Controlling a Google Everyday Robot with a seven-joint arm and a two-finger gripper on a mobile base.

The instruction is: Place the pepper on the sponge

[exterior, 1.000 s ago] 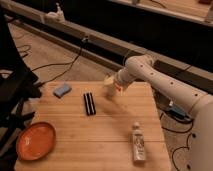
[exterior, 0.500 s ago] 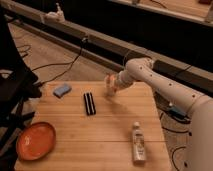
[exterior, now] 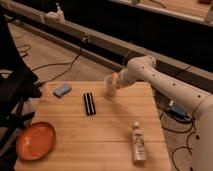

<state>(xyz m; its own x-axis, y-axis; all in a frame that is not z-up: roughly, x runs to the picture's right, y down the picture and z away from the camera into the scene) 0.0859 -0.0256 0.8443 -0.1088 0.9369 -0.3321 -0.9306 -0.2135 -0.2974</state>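
My gripper point(exterior: 112, 84) hangs at the far edge of the wooden table point(exterior: 110, 125), just right of its middle, at the end of the white arm reaching in from the right. A pale cup-like shape point(exterior: 109, 90) sits right at the gripper. A small orange-red bit, probably the pepper point(exterior: 115, 76), shows at the gripper's top; whether it is gripped is unclear. The light blue-grey sponge point(exterior: 62, 90) lies flat at the table's far left, well left of the gripper.
A black ribbed block point(exterior: 89, 103) lies between the sponge and the gripper. A round orange plate point(exterior: 36, 141) sits at the near left corner. A clear bottle point(exterior: 138, 143) lies on its side near the right front. Cables run across the floor behind.
The gripper has shifted slightly to the left along the far edge of the table. The sponge, block, plate and bottle have not moved.
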